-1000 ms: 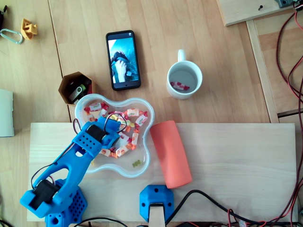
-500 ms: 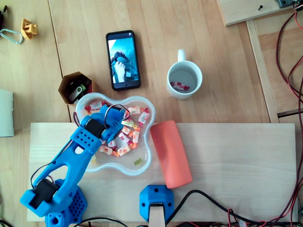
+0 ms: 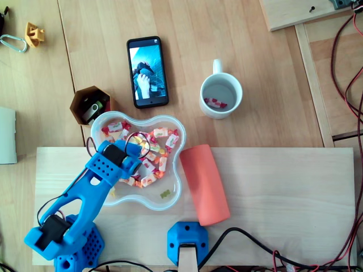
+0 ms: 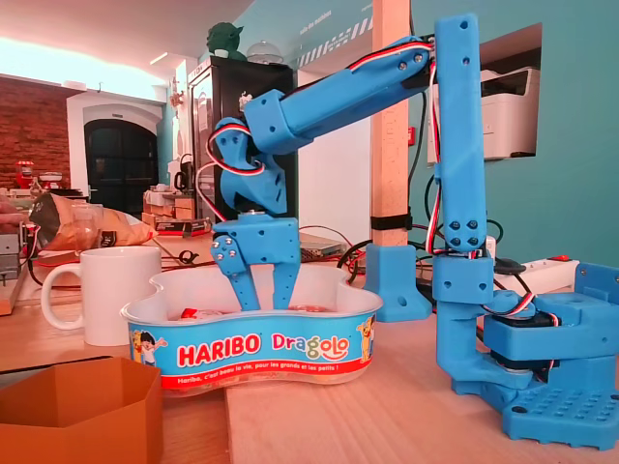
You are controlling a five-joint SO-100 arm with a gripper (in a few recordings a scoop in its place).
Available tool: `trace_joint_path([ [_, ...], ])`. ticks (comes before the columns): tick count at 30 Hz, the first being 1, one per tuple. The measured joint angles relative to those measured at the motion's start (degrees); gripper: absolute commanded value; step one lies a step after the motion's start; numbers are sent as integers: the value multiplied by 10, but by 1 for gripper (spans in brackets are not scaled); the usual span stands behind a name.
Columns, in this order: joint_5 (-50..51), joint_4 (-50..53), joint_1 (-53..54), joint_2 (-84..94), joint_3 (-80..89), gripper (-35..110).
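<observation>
A light wooden table (image 3: pixel 227 56) carries a pale board (image 3: pixel 283 192), and the blue SO-100 arm (image 3: pixel 85 198) stands on the board's left end in the overhead view, reaching up and forward over a clear, wavy-edged Haribo Dragolo tub (image 3: pixel 170 195). The tub straddles the board's far edge. Just to its right in that view lies an orange cylinder (image 3: pixel 204 184) on its side, close to the tub's rim. Well apart on the bare table stands a white mug (image 3: pixel 220 94), handle turned away from the arm. A brown hexagonal pot (image 3: pixel 91 105) sits just beside the tub's upper left corner, with a dark stick-like thing inside. The fixed view shows the gripper (image 4: pixel 263 295) pointing straight down into the tub (image 4: pixel 251 343), with the mug (image 4: pixel 111 290) behind on the left and the pot (image 4: pixel 77 411) in front. Its two fingers stand apart with a clear gap, and their tips are hidden below the rim. Whether a sweet lies between them cannot be told. From above, the gripper (image 3: pixel 139 154) hangs over the left middle of the heap. Most of the wrapped sweets (image 3: pixel 159 164) lie in the tub. A red-and-white sweet (image 3: pixel 215 103) rests on the mug's bottom, so by the look of it the mug has hardly any and the tub nearly all.
</observation>
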Motion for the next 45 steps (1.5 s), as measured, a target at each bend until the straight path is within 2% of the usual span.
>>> trace_joint_path([
  [10, 4, 4, 3, 0, 0, -2],
  [16, 29, 4, 68, 0, -3, 6],
  [22, 134, 14, 98, 0, -4, 14],
  [34, 334, 14, 100, -1, 48, 14],
  [45, 398, 14, 107, 13, 59, 14],
])
